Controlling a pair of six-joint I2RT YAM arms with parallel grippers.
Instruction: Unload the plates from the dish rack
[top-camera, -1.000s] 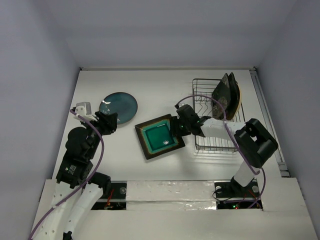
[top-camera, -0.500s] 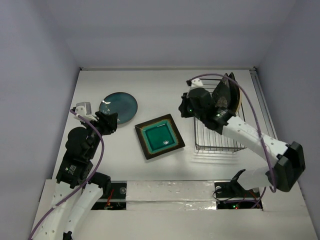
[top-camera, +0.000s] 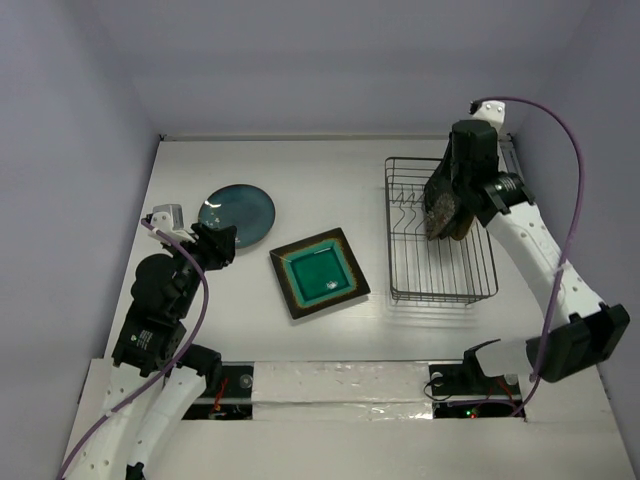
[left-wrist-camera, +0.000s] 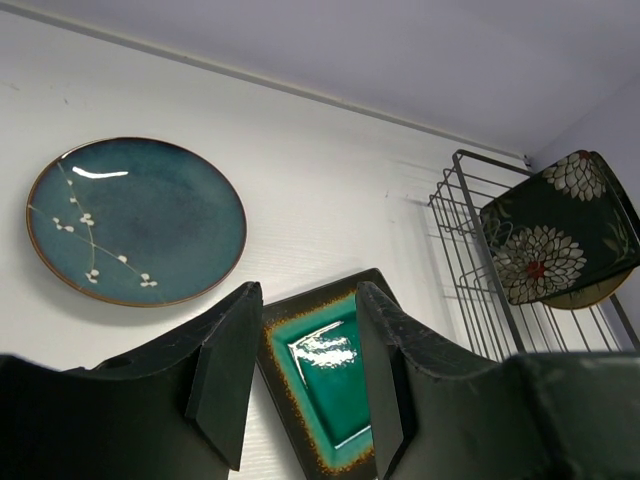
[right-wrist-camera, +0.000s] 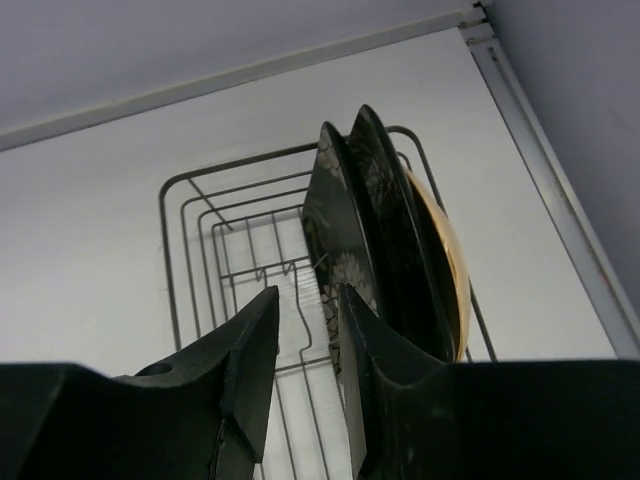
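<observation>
Tan plate (right-wrist-camera: 447, 272) mostly hidden behind flowered plate (right-wrist-camera: 338, 235).

You'll find the round teal plate (left-wrist-camera: 135, 220) is glazed and glossy, with a bright highlight on it. The square plate (top-camera: 319, 272) has a wet-looking teal centre and a duller, speckled dark rim. The dish rack (top-camera: 440, 297) is thin, dark metal wire. The flowered plate (left-wrist-camera: 555, 240) shines smoothly. The tan plate (right-wrist-camera: 445, 262) may be glazed too, but you barely see it. The table (top-camera: 330, 180) is smooth, matt white.
</observation>
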